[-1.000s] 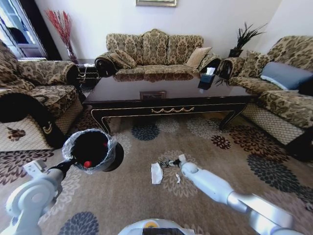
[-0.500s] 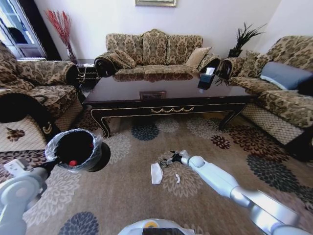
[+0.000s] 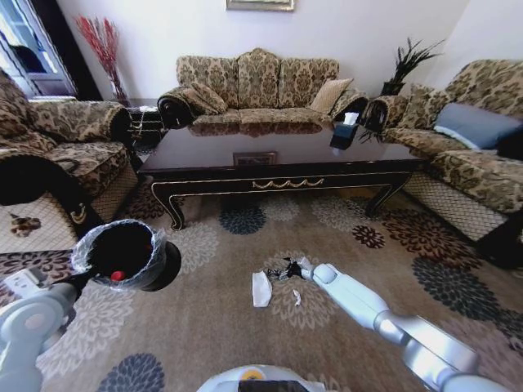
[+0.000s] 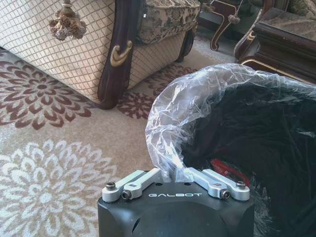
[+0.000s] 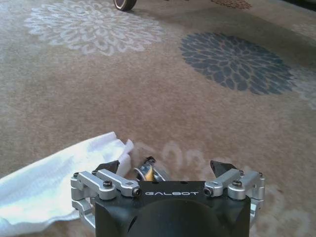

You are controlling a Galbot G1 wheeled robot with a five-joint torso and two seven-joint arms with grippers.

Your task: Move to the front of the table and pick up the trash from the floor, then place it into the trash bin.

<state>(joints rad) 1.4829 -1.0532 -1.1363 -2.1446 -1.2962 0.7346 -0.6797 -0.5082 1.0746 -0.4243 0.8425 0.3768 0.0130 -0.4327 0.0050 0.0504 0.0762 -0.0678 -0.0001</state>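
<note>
While the left gripper [image 4: 175, 174] pinched the bin [image 3: 131, 255] liner, the right gripper [image 5: 168, 170], fingers spread over a scrap [image 5: 146, 170], risked snagging the wrapper [image 5: 54, 180].

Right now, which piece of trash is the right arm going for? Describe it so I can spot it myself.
Start at the long dark table and drop down to the carpet in front of it. There the right gripper, jaws open, sits low beside a crumpled silver-and-black wrapper. That wrapper is the dark, shiny scrap beside the larger white one; the small white bit beside it is far smaller.
</note>
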